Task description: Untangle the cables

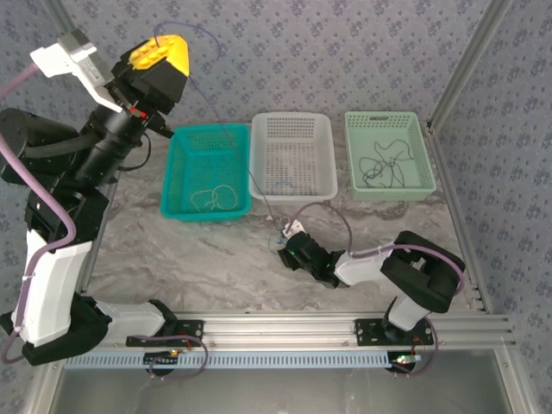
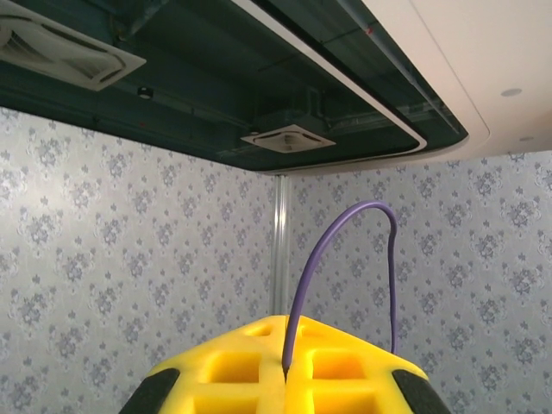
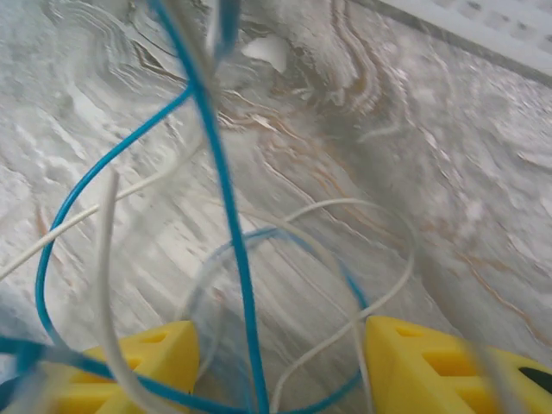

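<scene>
My left gripper (image 1: 159, 53) is raised high at the back left. Its yellow fingers (image 2: 345, 379) are shut on the purple cable (image 2: 297, 289), which arches over them. From there the purple cable (image 1: 200, 28) runs down to a small tangle (image 1: 286, 227) on the table. My right gripper (image 1: 290, 241) sits low at that tangle. It (image 3: 280, 362) is open, with loops of blue cable (image 3: 226, 198) and cream cable (image 3: 379, 293) lying between its fingers. A cream cable (image 1: 216, 197) is coiled in the teal basket. A black cable (image 1: 385, 166) lies in the green basket.
Three baskets stand in a row at the back: teal basket (image 1: 177, 172), white basket (image 1: 293, 121), green basket (image 1: 388, 118). The marble table (image 1: 198, 259) stretches in front of them. Metal frame posts (image 1: 457, 78) bound the right side.
</scene>
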